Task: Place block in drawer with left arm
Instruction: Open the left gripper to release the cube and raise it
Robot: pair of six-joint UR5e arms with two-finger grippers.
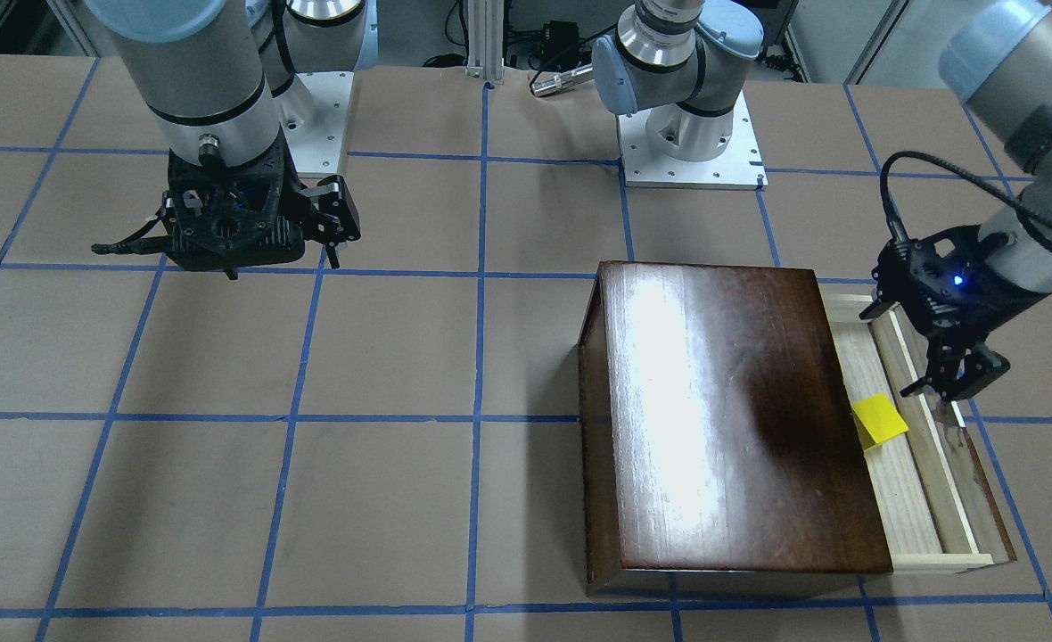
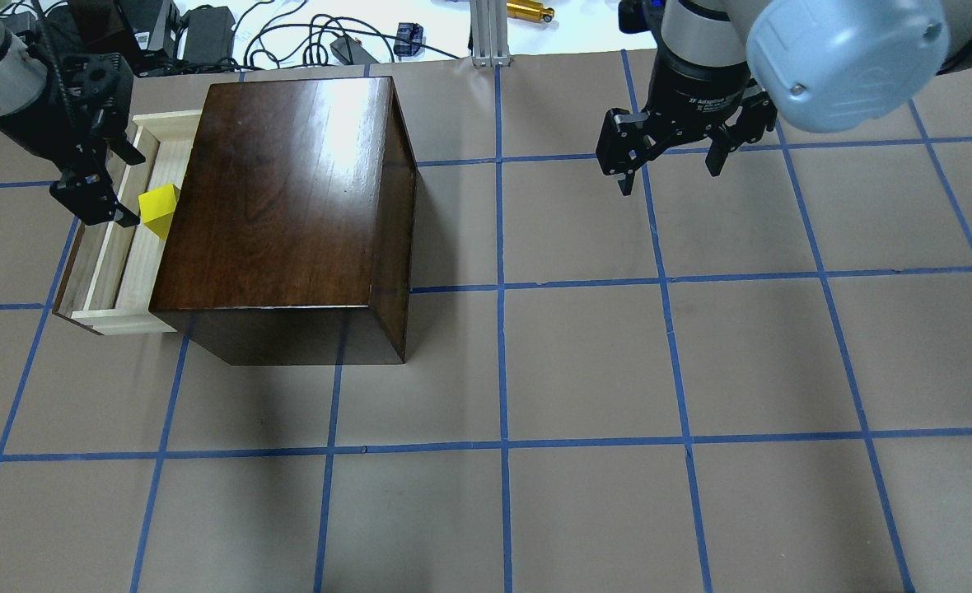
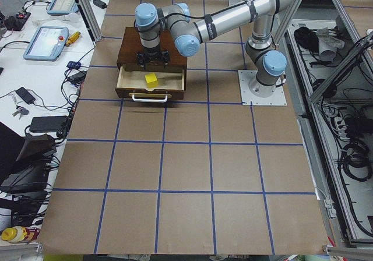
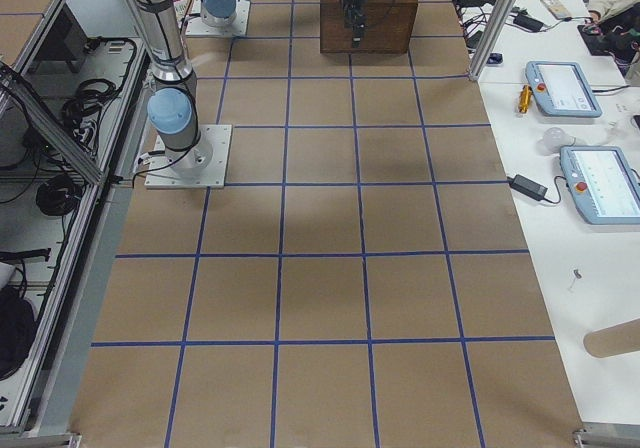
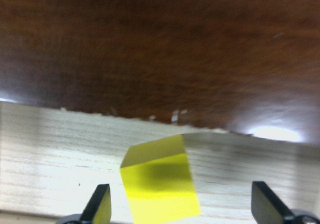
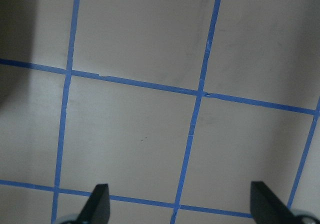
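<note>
The yellow block [image 1: 879,419] lies on the floor of the open drawer [image 1: 902,499], close to the dark-brown box [image 1: 722,419]. It also shows in the overhead view [image 2: 158,209] and the left wrist view [image 5: 160,184]. My left gripper [image 1: 954,383], with its blue light on, hangs over the drawer just outside the block. It is open. In the left wrist view its fingers [image 5: 100,206] stand wide on either side of the block without touching it. My right gripper [image 2: 669,161] is open and empty above the bare table.
The drawer [image 2: 136,272] sticks out of the box [image 2: 288,189] on my left side, with its white handle [image 3: 150,98] at the outer end. Brown table with blue tape grid [image 2: 585,354]. Cables and devices lie beyond the far edge [image 2: 206,33].
</note>
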